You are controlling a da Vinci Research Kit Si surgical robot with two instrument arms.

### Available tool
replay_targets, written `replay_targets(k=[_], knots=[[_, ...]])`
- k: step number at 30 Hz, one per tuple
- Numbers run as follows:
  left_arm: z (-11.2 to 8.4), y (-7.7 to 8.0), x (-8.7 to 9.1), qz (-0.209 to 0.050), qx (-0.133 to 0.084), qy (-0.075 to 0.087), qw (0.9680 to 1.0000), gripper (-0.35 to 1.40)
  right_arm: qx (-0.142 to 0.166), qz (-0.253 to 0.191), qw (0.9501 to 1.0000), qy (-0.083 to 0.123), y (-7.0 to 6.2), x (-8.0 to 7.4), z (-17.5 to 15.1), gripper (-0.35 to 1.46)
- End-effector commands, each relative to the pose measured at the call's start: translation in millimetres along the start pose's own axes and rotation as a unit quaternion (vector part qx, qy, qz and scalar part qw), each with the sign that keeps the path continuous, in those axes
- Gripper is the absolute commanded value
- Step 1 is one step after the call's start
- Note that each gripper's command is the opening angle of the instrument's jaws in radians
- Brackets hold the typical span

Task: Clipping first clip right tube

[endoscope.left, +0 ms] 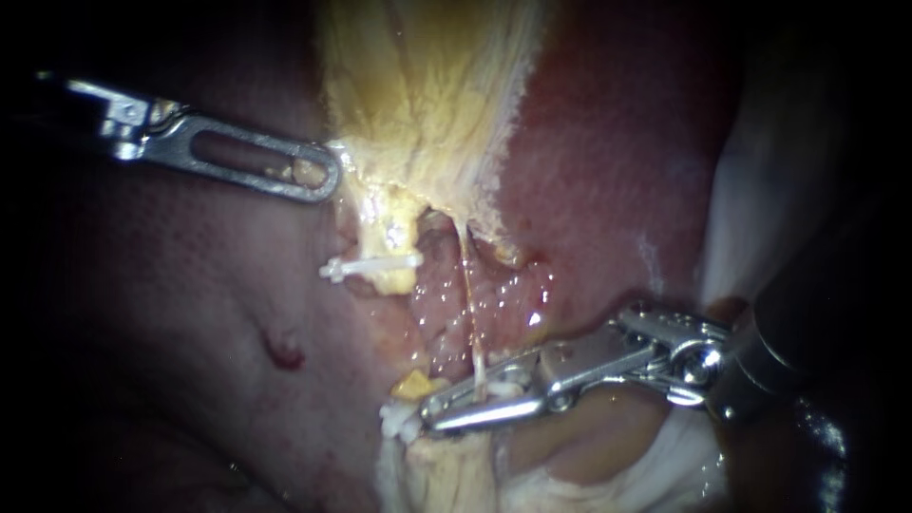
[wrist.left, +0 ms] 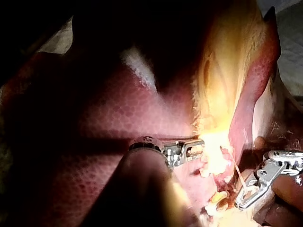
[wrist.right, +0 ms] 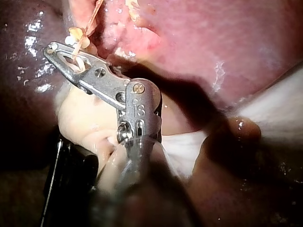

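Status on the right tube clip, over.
Right instrument jaws open, holding open clip, right tube between them. Left instrument at gallbladder edge. Nothing blocking.

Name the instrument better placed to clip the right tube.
Right. The right instrument carries a clip at the right tube; the left instrument is away, gripping the gallbladder.

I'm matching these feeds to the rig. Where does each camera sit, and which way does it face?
Endoscope: close to the tissue, facing gallbladder and liver; left instrument enters from the left, right instrument from the right.
Left wrist: on the left arm, looking along its own instrument toward the gallbladder.
Right wrist: on the right arm, looking along its instrument, whose jaws hold a clip at the thin tube.
Shared: all three show the right instrument and tube.
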Motion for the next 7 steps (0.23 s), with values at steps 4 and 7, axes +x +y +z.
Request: replay_targets(k=[4, 7], knots=[[0.0, 0.0, 0.0, 0.0, 0.0, 0.0, 1.0, -0.35, 0.0, 0.0, 1.0, 0.0, 0.0, 0.1, -0.1, -0.35], [0.0, 0.0, 0.0, 0.0, 0.0, 0.0, 1.0, -0.35, 0.0, 0.0, 1.0, 0.0, 0.1, 0.1, -0.2, -0.35]])
